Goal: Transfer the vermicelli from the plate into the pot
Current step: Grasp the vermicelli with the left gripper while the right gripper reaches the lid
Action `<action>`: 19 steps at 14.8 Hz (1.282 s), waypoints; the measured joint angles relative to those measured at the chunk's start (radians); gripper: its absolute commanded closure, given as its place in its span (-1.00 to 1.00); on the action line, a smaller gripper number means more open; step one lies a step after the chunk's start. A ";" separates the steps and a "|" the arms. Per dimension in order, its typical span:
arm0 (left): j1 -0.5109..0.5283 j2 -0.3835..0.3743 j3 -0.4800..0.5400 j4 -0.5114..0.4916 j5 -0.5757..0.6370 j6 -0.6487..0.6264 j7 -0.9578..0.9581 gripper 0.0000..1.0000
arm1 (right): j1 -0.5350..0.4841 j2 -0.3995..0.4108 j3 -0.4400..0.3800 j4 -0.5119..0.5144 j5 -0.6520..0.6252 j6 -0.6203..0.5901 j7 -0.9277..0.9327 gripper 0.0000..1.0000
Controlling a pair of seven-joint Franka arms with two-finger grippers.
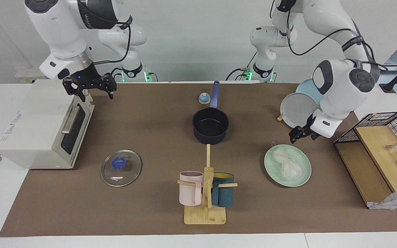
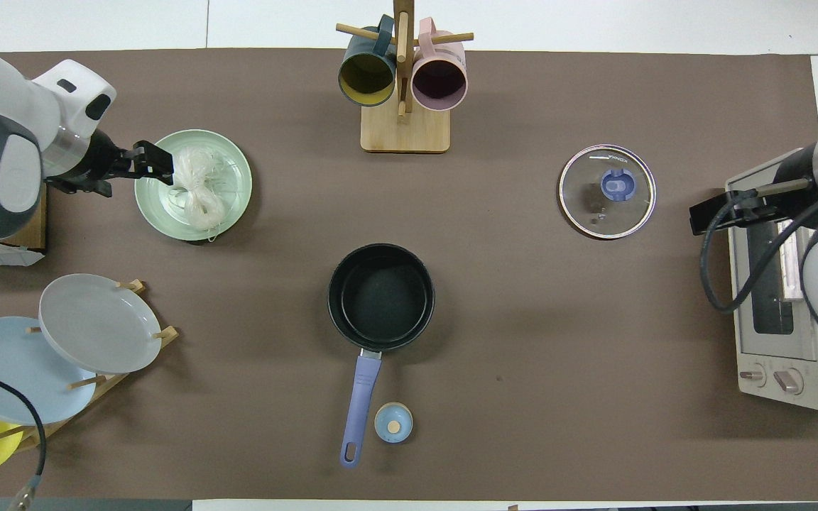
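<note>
Even bright light, soft shadows

From my remote seat, the left gripper [image 1: 301, 133] is wide open. My left arm hides part of the grey plate [image 1: 297, 109] and part of the light blue plate [image 1: 305, 86]. The toaster oven [image 2: 785, 284] runs off the overhead edge.
</note>
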 measured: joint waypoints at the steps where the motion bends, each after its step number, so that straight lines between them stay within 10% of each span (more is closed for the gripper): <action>1: -0.004 0.034 -0.003 0.000 0.000 0.039 -0.033 -1.00 | 0.005 0.018 0.001 0.000 0.001 0.010 0.000 -1.00; 13: -0.030 0.137 -0.004 -0.014 0.004 0.168 -0.143 -1.00 | -0.005 0.318 -0.002 -0.003 0.003 0.378 -0.152 -1.00; 19: -0.037 0.144 -0.004 -0.058 0.006 0.224 -0.149 -0.22 | -0.026 0.440 -0.002 -0.005 0.004 0.479 -0.152 -1.00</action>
